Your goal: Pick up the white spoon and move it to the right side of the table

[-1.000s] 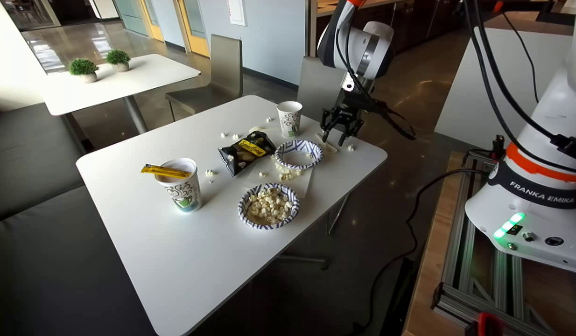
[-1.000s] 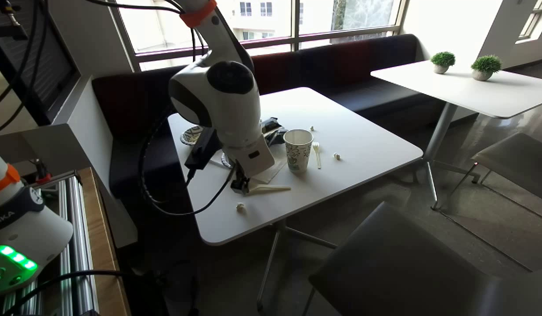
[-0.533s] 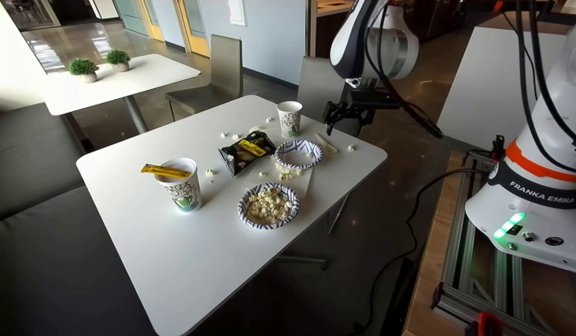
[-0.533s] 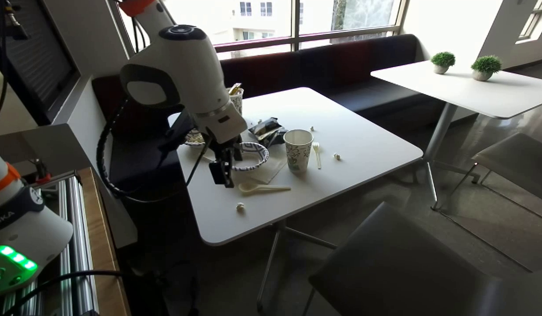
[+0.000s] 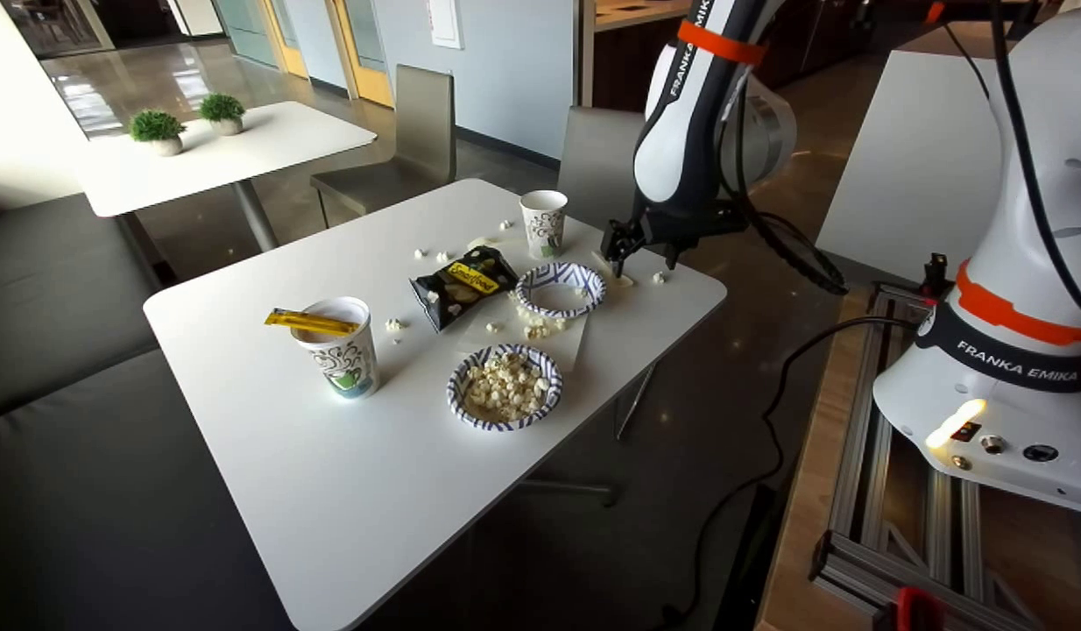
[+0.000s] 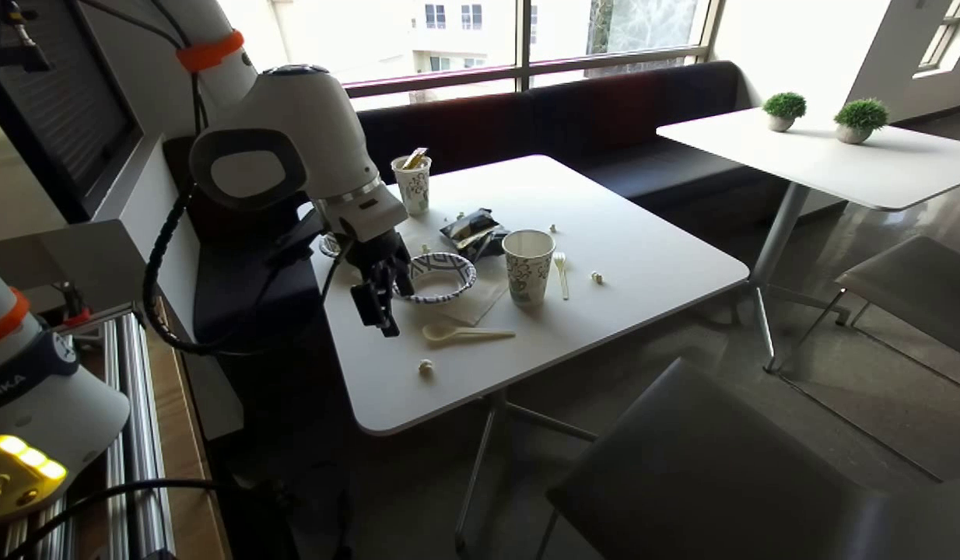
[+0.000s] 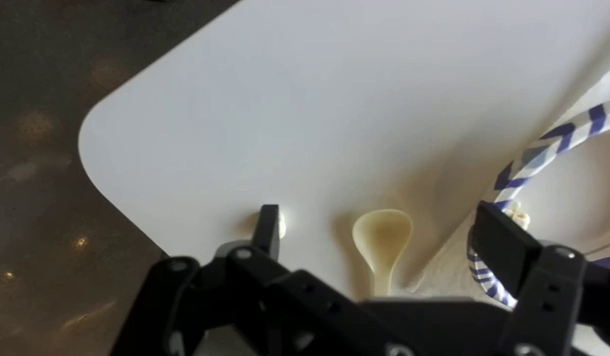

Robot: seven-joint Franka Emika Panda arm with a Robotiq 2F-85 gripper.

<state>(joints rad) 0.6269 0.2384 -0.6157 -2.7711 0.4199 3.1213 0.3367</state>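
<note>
The white spoon (image 6: pixel 468 334) lies on the white table (image 6: pixel 620 233), bowl toward the robot, handle pointing away. In an exterior view its bowl (image 5: pixel 624 281) shows just past the gripper fingers. My gripper (image 5: pixel 644 266) hangs above the table by the spoon's bowl end; it also shows in an exterior view (image 6: pixel 397 313). In the wrist view the gripper (image 7: pixel 376 212) is open wide and empty. The spoon bowl (image 7: pixel 382 237) appears between the two fingers, below them and apart from them. Most of the handle is hidden there by the gripper body.
An empty patterned bowl (image 5: pixel 561 290) on a napkin (image 6: pixel 480 299) is close beside the spoon. A paper cup (image 6: pixel 529 268), a pale fork (image 6: pixel 561 274) and a black snack bag (image 5: pixel 464 285) stand or lie farther on. Popcorn pieces (image 6: pixel 425 367) are scattered. A popcorn bowl (image 5: pixel 505 386) and another cup (image 5: pixel 339 350) are nearer the front.
My gripper has drawn back toward the robot base and turned, uncovering the spoon bowl, and risen a little. The base light has changed from green to yellow. The spoon has not moved.
</note>
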